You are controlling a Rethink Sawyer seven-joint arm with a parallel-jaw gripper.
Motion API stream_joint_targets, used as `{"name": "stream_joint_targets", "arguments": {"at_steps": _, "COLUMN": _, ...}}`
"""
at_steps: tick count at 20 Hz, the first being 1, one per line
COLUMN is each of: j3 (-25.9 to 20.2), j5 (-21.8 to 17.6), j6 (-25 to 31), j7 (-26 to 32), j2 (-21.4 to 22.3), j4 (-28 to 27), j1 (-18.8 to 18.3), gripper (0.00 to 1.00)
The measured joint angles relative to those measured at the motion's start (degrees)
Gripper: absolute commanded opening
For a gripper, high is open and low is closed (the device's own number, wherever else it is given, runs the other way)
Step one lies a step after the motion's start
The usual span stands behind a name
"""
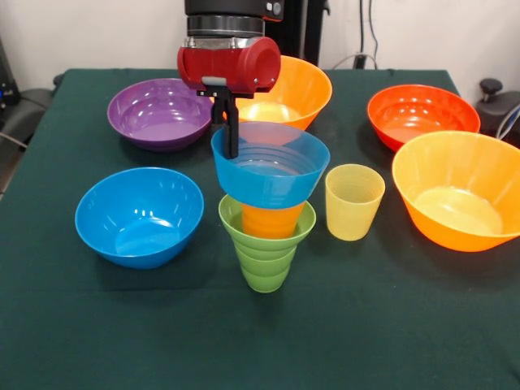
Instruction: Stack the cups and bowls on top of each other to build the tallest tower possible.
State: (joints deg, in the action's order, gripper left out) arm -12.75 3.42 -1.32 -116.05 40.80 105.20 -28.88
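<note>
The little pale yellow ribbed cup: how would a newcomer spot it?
Start at the stack in the middle of the green table. Just beside it, toward the big orange bowl, stands the pale yellow ribbed plastic cup, alone, upright and empty, narrower than every bowl.

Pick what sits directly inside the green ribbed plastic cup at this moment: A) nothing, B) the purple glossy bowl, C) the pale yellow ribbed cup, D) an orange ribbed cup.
D: an orange ribbed cup nests in the green ribbed plastic cup, under the translucent blue bowl held at its rim by the gripper; the pale yellow ribbed cup stands apart.
</note>
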Motion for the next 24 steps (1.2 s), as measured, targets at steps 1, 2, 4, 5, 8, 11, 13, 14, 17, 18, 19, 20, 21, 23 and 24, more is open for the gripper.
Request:
{"name": "stream_joint_targets", "arguments": {"at_steps": 1, "j3": 0.0, "j5": 0.0, "j6": 0.0, "j7": 0.0, "j2": 0.0, "j4": 0.01, "j1": 0.0, "gripper": 0.0}}
{"name": "stream_joint_targets", "arguments": {"at_steps": 2, "j3": -0.01, "j5": 0.0, "j6": 0.0, "j7": 0.0, "j2": 0.0, "j4": 0.08, "j1": 0.02, "gripper": 0.0}}
{"name": "stream_joint_targets", "arguments": {"at_steps": 4, "j3": 0.0, "j5": 0.0, "j6": 0.0, "j7": 0.0, "j2": 0.0, "j4": 0.14, "j1": 0.02, "gripper": 0.0}}
{"name": "stream_joint_targets", "arguments": {"at_steps": 5, "j3": 0.0, "j5": 0.0, "j6": 0.0, "j7": 0.0, "j2": 0.01, "j4": 0.16, "j1": 0.02, "gripper": 0.0}}
{"name": "stream_joint_targets", "arguments": {"at_steps": 8, "j3": 0.0, "j5": 0.0, "j6": 0.0, "j7": 0.0, "j2": 0.0, "j4": 0.29, "j1": 0.02, "gripper": 0.0}}
{"name": "stream_joint_targets", "arguments": {"at_steps": 11, "j3": 0.0, "j5": 0.0, "j6": 0.0, "j7": 0.0, "j2": 0.01, "j4": 0.4, "j1": 0.02, "gripper": 0.0}}
{"name": "stream_joint_targets", "arguments": {"at_steps": 13, "j3": 0.0, "j5": 0.0, "j6": -0.01, "j7": 0.0, "j2": 0.0, "j4": 0.56, "j1": 0.02, "gripper": 0.0}}
{"name": "stream_joint_targets", "arguments": {"at_steps": 14, "j3": 0.0, "j5": 0.0, "j6": -0.01, "j7": 0.0, "j2": 0.01, "j4": 0.69, "j1": 0.02, "gripper": 0.0}}
{"name": "stream_joint_targets", "arguments": {"at_steps": 17, "j3": -0.01, "j5": 0.0, "j6": -0.01, "j7": 0.0, "j2": 0.01, "j4": 1.27, "j1": 0.02, "gripper": 0.0}}
{"name": "stream_joint_targets", "arguments": {"at_steps": 18, "j3": 0.0, "j5": 0.0, "j6": -0.01, "j7": 0.0, "j2": 0.01, "j4": 1.35, "j1": 0.02, "gripper": 0.0}}
{"name": "stream_joint_targets", "arguments": {"at_steps": 19, "j3": 0.0, "j5": 0.0, "j6": -0.01, "j7": 0.0, "j2": 0.01, "j4": 1.64, "j1": 0.02, "gripper": 0.0}}
{"name": "stream_joint_targets", "arguments": {"at_steps": 20, "j3": 0.0, "j5": 0.0, "j6": -0.01, "j7": 0.0, "j2": 0.01, "j4": 1.77, "j1": 0.02, "gripper": 0.0}}
{"name": "stream_joint_targets", "arguments": {"at_steps": 21, "j3": 0.0, "j5": 0.0, "j6": -0.01, "j7": 0.0, "j2": 0.01, "j4": 1.94, "j1": 0.04, "gripper": 0.0}}
{"name": "stream_joint_targets", "arguments": {"at_steps": 23, "j3": 0.0, "j5": 0.0, "j6": -0.01, "j7": 0.0, "j2": 0.01, "j4": 2.11, "j1": 0.06, "gripper": 0.0}}
{"name": "stream_joint_targets", "arguments": {"at_steps": 24, "j3": -0.01, "j5": 0.0, "j6": -0.01, "j7": 0.0, "j2": 0.01, "j4": 2.18, "j1": 0.07, "gripper": 0.0}}
